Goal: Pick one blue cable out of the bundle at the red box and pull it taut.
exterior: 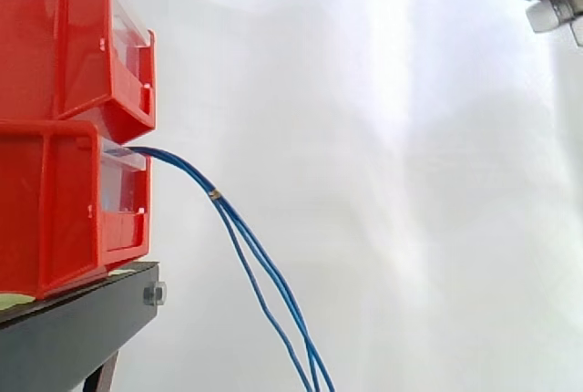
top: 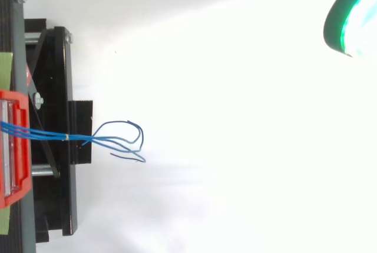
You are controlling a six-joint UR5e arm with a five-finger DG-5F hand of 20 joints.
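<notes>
Several thin blue cables (exterior: pixel 260 260) come out of the front of the lower red box (exterior: pixel 64 210). A small tie (exterior: pixel 216 194) binds them just outside it, and below the tie they spread and hang down past the bottom edge of the side view. In the top view the cables (top: pixel 115 138) run right from the red box (top: pixel 15 147) and their loose ends curl over the white ground. My hand (exterior: pixel 554 11) is in the far upper right corner, high above the cables and well to their right, touching nothing. From above, the hand (top: pixel 353 17) glows green at the right edge.
A second red box (exterior: pixel 73 36) is stacked on the lower one. Both stand on a black stand (exterior: pixel 82 324) at the left. A white curtain (exterior: pixel 383 182) fills the room between the boxes and my hand.
</notes>
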